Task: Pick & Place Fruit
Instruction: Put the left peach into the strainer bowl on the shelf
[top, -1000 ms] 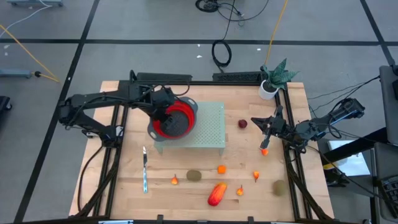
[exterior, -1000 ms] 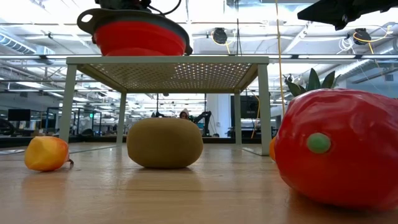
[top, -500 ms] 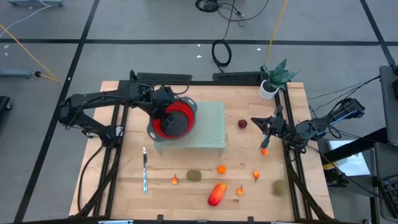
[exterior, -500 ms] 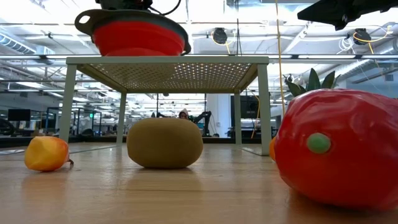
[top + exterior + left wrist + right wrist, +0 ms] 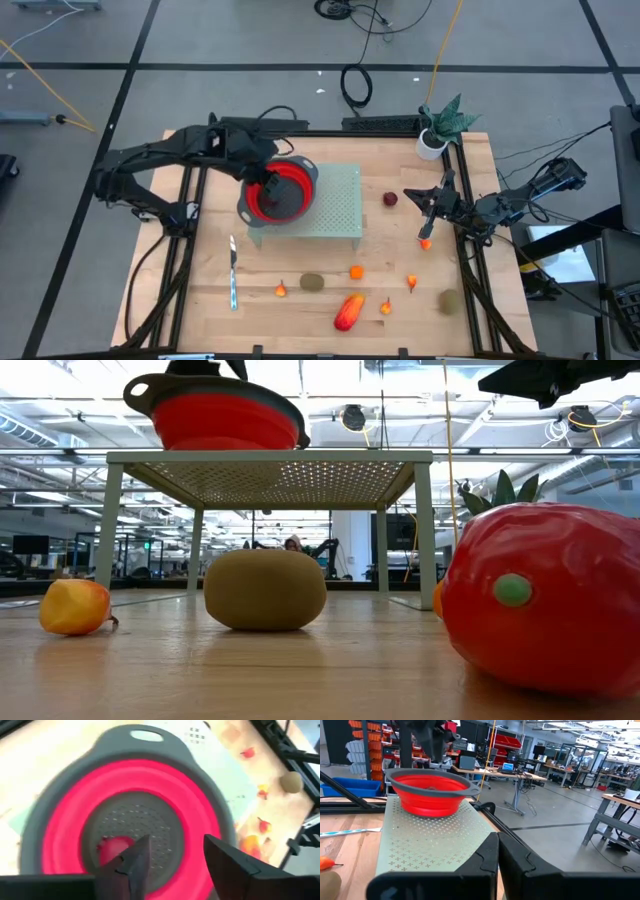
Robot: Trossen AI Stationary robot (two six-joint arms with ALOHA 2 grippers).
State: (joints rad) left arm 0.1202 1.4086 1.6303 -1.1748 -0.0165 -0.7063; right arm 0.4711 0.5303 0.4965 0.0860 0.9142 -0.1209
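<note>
My left gripper (image 5: pixel 175 862) hangs open just above the red bowl with grey rim (image 5: pixel 281 190), which stands on a pale green perforated stand (image 5: pixel 335 205). One dark-red round fruit (image 5: pixel 112 847) lies on the bowl's grey bottom. On the wood lie another dark-red round fruit (image 5: pixel 390 199), two brown-green ovals (image 5: pixel 312 282) (image 5: pixel 449 299), several tiny orange pieces such as (image 5: pixel 356 271), and the elongated red-orange piece (image 5: pixel 348 312). My right gripper (image 5: pixel 498 855) is shut and waits near the table's right edge (image 5: pixel 427 222), with an orange piece (image 5: pixel 425 243) on the table by its tip.
A slim silver knife (image 5: pixel 233 272) lies left of the fruit near the front. A potted plant (image 5: pixel 440 128) stands at the far right corner. Black rails (image 5: pixel 465 230) run along both sides. In the low view the oval (image 5: pixel 265 590) and red-orange piece (image 5: pixel 545 600) sit close to the camera.
My left gripper has risen from the red bowl's mouth and drawn slightly toward the table's far side; in the low view only its tip remains above the bowl. The bowl stays on the stand. The right arm has kept still.
</note>
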